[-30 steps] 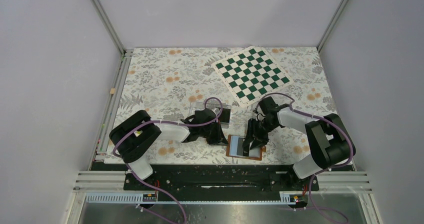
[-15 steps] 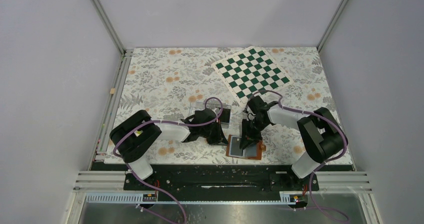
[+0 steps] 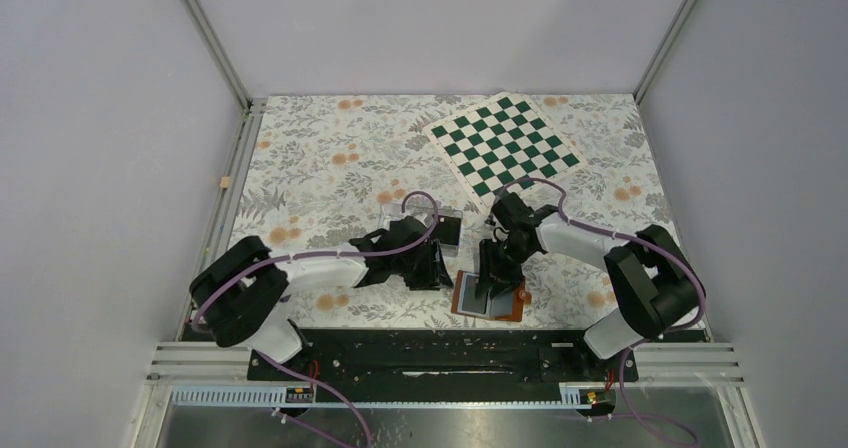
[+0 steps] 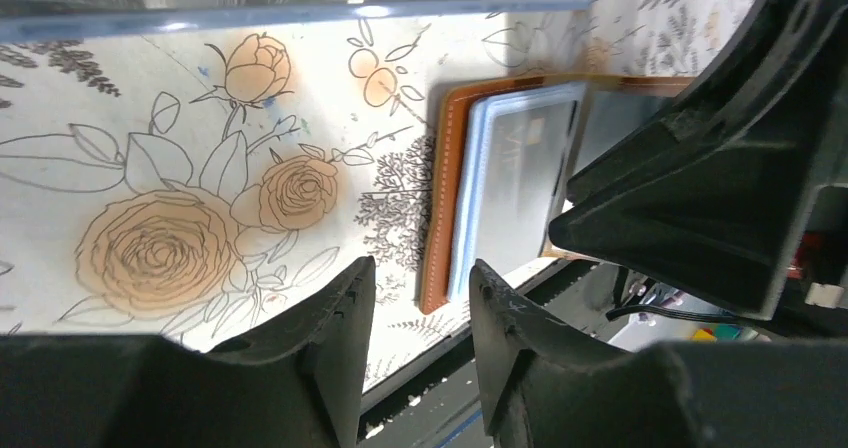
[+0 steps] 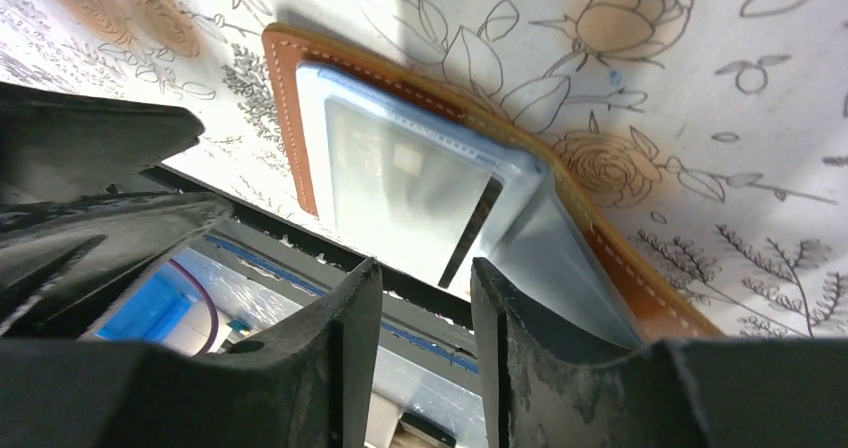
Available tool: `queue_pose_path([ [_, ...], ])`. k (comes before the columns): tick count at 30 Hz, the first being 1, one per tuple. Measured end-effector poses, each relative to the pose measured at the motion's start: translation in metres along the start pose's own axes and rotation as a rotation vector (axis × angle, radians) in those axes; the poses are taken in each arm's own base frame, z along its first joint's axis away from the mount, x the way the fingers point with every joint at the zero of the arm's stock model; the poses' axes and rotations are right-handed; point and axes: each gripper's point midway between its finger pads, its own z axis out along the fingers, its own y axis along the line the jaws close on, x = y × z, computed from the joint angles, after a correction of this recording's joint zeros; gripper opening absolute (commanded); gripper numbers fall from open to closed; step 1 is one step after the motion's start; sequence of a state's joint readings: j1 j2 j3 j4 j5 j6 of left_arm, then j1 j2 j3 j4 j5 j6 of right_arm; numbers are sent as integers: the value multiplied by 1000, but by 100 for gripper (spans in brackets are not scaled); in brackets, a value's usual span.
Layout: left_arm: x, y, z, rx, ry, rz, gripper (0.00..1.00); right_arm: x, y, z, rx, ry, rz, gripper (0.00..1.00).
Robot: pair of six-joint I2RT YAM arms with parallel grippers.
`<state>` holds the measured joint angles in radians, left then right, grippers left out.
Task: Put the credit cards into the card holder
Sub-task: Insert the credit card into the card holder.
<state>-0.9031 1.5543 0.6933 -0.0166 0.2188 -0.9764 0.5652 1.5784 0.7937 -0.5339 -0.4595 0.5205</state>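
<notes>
- Tan-brown leather, the card holder (image 3: 468,295) is lying open at the lower centre of the top view, near the front edge of the flowered surface (image 3: 330,168).
- A credit card (image 5: 400,173) is showing through its pale sleeve and seems nearly seated, though a dark edge at the sleeve's mouth is proving hard to read.
- The right claw (image 5: 422,268) is hovering just over the holder, released and empty.
- The left claw (image 4: 418,268) is waiting beside the holder's left edge, likewise released.
- One insertion is probably finishing, so the next move is calling for pushing this card fully into its sleeve.
- The clear box (image 4: 300,13) is getting cut off at the frame's top, and a dark spare card is showing inside it.
</notes>
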Motion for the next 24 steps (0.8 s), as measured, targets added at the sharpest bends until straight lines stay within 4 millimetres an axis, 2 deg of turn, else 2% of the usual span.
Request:
queue_pose_path([
  [4, -6, -10, -15, 23, -39, 26, 41, 1, 0, -7, 0, -35, -15, 27],
  [6, -8, -15, -17, 45, -44, 36, 40, 1, -1, -7, 5, -39, -18, 17],
  [8, -6, -20, -14, 69, -33, 45, 39, 3, -4, -6, 11, -34, -14, 12],
  [13, 7, -27, 5, 130, 37, 57, 39, 8, -11, 1, 30, -6, -2, 5],
  [16, 20, -23, 16, 123, 89, 54, 39, 10, -15, 6, 44, 18, 10, 1],
  [24, 21, -26, 20, 132, 107, 55, 38, 13, -18, 7, 56, 35, 15, 0],
])
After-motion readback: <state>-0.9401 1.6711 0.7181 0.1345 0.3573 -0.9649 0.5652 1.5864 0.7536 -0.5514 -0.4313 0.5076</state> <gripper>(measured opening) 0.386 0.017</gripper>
